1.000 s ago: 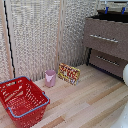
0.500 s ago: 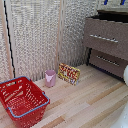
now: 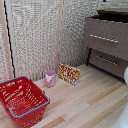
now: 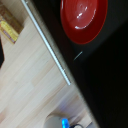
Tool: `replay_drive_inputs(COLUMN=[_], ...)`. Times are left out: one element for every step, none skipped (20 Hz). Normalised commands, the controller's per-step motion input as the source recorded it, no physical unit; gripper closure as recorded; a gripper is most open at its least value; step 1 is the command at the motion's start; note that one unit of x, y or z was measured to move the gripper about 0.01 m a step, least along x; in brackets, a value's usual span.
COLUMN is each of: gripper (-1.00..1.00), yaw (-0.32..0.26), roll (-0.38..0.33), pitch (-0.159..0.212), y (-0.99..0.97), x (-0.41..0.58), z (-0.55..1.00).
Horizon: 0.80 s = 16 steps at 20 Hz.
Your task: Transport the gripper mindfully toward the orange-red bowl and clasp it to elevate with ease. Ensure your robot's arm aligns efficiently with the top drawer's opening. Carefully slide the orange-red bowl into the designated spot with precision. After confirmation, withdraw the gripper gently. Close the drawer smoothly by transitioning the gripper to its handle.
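In the wrist view the orange-red bowl [image 4: 84, 20] lies inside the dark open top drawer [image 4: 107, 75], upright and apart from my gripper. The slim silver handle [image 4: 49, 44] runs along the drawer's front edge, above the wooden floor. Only the gripper's [image 4: 70, 124] blue-tipped fingertips [image 4: 65, 122] show, at the picture's edge; it holds nothing, and the gap between the fingers is hidden. In the exterior view the top drawer [image 3: 107, 37] stands pulled out with its handle [image 3: 104, 38] across the front. The bowl is hidden there; a blue fingertip of the gripper shows at the top edge. A white piece of the robot's arm [image 3: 125, 75] shows at the exterior view's right edge.
A big red plastic basket [image 3: 22, 100] stands on the wooden floor at the exterior view's left. A small pink cup [image 3: 50, 78] and a colourful box [image 3: 69, 73] stand by the slatted wall. A lower drawer [image 3: 107, 62] sits under the top one.
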Motion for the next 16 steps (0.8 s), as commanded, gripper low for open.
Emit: replay_drive_inputs(gripper=[-1.0, -1.0, -1.0, -1.0, -1.0, -1.0, -1.0, -1.0, -1.0, -1.0, -1.0, -1.0, -1.0, -1.0, -1.0, -1.0], yaw=[0.192, 0.191, 0.186, 0.179, 0.166, 0.159, 0.153, 0.145, 0.133, 0.125, 0.116, 0.109, 0.108, 0.11, 0.106, 0.101], roll=[-0.354, -0.351, -0.341, -0.334, -0.328, -0.327, -0.329, -0.33, -0.333, -0.335, -0.333, -0.329, -0.326, -0.317, -0.311, -0.31], pitch=[0.164, 0.174, 0.199, 0.212, 0.224, 0.232, 0.234, 0.234, 0.229, 0.226, 0.219, 0.208, 0.202, 0.19, 0.177, 0.168], y=[0.0, 0.0, 0.0, 0.0, 0.05, 0.07, 0.09, 0.1, 0.13, 0.15, 0.19, 0.22, 0.23, 0.25, 0.28, 0.31], x=[-0.194, -0.211, -0.246, -0.251, -0.251, -0.26, -0.26, -0.251, -0.229, -0.209, -0.183, -0.151, -0.131, -0.097, -0.066, -0.054], z=[-0.08, -0.07, -0.07, -0.06, -0.06, -0.05, -0.05, -0.05, -0.07, -0.09, -0.12, -0.17, -0.2, -0.25, -0.31, -0.35])
